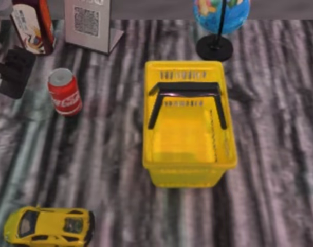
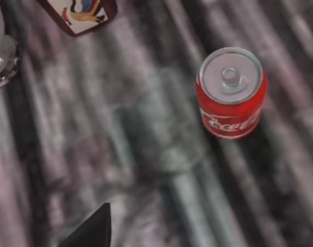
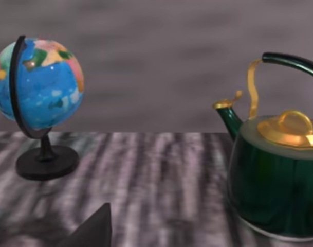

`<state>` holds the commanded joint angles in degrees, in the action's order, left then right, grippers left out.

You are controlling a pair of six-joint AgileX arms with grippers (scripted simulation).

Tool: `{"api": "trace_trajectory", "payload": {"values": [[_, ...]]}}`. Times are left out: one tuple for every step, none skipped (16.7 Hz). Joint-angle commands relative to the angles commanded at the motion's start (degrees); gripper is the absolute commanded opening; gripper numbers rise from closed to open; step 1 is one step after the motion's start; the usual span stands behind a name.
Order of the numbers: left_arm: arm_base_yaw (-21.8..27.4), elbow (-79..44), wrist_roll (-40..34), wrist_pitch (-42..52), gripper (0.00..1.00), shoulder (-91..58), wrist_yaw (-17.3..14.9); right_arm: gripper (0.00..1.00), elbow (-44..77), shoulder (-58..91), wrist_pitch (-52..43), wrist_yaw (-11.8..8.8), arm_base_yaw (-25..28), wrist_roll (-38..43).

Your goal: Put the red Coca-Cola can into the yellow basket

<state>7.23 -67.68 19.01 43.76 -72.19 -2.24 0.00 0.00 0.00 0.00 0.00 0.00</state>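
My left tool (image 1: 15,72) hung near the upright red Coca-Cola can (image 1: 64,91), left of the yellow basket (image 1: 189,165); whether its fingers were spread I couldn't tell. A careless approach risked toppling the can.

White Coca-Cola script is showing on the small red cylindrical drink can (image 1: 65,92), left of frame; nothing else is reading clearly.

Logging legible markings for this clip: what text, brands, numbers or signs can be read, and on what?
"Coca-Cola", white script, partly legible: red Coca-Cola can.
QR-style code, no readable words: white sign stand.
Label print too blurred to read: dark bottle.
Globe, yellow basket, yellow toy car, green kettle: no readable text.
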Motion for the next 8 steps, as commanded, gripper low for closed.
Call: {"api": "trace_trajectory", "payload": {"values": [[0.3, -5.63, 1.54, 3.46, 1.0, -6.03, 0.12, 1.0, 0.0, 0.0, 0.0, 0.0, 0.0, 0.0], [0.59, -11.24, 3.08, 6.9, 1.0, -12.01, 0.26, 1.0, 0.0, 0.0, 0.0, 0.0, 0.0, 0.0], [0.87, -16.77, 4.61, 10.28, 1.0, -17.9, 0.4, 1.0, 0.0, 0.0, 0.0, 0.0, 0.0, 0.0], [1.13, -22.18, 6.1, 13.57, 1.0, -23.61, 0.56, 1.0, 0.0, 0.0, 0.0, 0.0, 0.0, 0.0], [1.38, -27.42, 7.55, 16.75, 1.0, -29.14, 0.71, 1.0, 0.0, 0.0, 0.0, 0.0, 0.0, 0.0], [1.62, -32.47, 8.96, 19.79, 1.0, -34.45, 0.87, 1.0, 0.0, 0.0, 0.0, 0.0, 0.0, 0.0], [1.85, -37.3, 10.3, 22.69, 1.0, -39.51, 1.02, 1.0, 0.0, 0.0, 0.0, 0.0, 0.0, 0.0], [2.07, -41.86, 11.59, 25.41, 1.0, -44.27, 1.17, 1.0, 0.0, 0.0, 0.0, 0.0, 0.0, 0.0]]}}
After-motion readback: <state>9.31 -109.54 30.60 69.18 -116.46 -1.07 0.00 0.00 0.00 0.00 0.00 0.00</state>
